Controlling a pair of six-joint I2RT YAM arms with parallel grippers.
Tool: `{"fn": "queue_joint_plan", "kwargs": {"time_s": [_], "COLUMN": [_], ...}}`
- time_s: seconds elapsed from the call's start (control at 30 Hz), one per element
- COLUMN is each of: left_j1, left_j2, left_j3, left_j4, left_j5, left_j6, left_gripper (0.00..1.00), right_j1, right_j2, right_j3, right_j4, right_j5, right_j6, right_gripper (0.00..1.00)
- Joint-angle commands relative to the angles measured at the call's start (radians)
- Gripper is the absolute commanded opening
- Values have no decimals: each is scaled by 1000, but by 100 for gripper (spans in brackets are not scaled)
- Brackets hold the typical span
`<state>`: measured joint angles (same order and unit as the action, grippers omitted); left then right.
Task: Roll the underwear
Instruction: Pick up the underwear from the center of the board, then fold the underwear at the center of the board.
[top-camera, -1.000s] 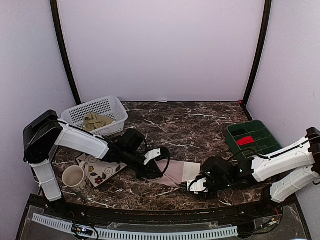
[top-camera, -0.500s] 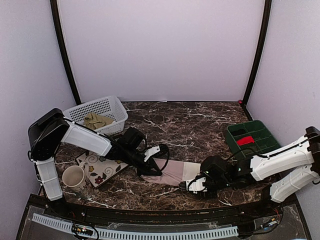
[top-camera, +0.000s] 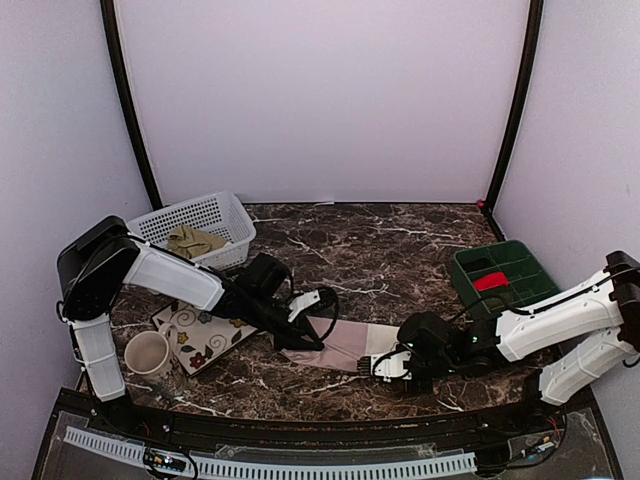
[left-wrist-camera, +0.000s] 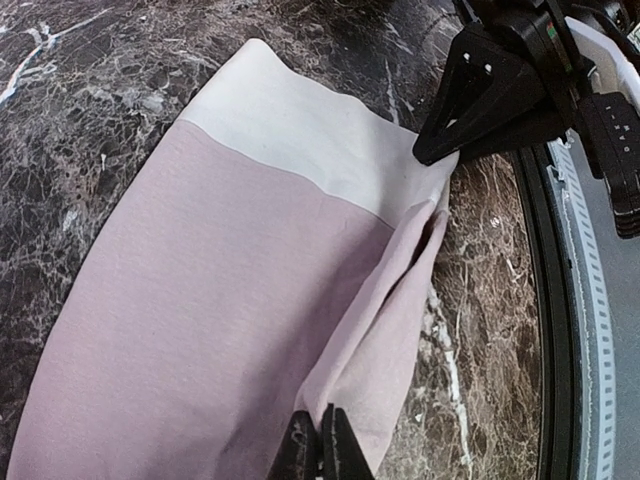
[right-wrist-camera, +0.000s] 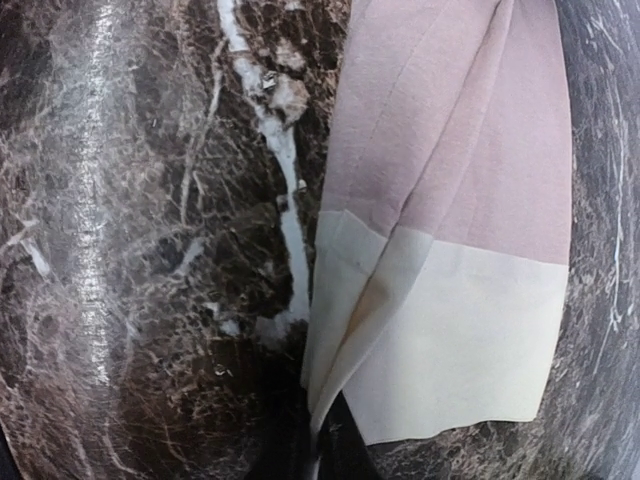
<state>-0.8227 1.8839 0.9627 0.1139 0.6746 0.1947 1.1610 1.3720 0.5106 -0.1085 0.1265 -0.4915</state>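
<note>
The pink underwear (top-camera: 345, 342) lies flat on the marble table (top-camera: 400, 250) between the two arms, with its cream waistband (left-wrist-camera: 300, 130) toward the right arm and one long edge folded over. The left gripper (left-wrist-camera: 320, 445) is clenched on the pink fold at the end away from the band, while the right gripper (right-wrist-camera: 315, 450) is pinched onto the waistband's corner. The olive underwear (top-camera: 192, 241) sits crumpled in the white basket (top-camera: 232, 216) at the back left, well apart.
</note>
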Motion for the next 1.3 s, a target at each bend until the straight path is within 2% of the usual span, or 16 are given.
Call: {"fn": "queue_joint_plan", "kwargs": {"time_s": [0.0, 0.5, 1.27], "left_j1": [4, 20, 34], "left_j2": [-46, -54, 32], "left_j3": [30, 132, 207], "left_j4": [-59, -169, -171], "left_j5": [10, -69, -224], "left_j6": [41, 147, 186], "left_gripper": [0, 0, 1], "right_j1": [-1, -111, -214], "right_j2": [-4, -45, 132], "right_j3": [17, 95, 244], "right_j4": [-4, -95, -166], "right_j5": [65, 8, 44], "right_j6": [53, 87, 39], "right_gripper": [0, 0, 0]}}
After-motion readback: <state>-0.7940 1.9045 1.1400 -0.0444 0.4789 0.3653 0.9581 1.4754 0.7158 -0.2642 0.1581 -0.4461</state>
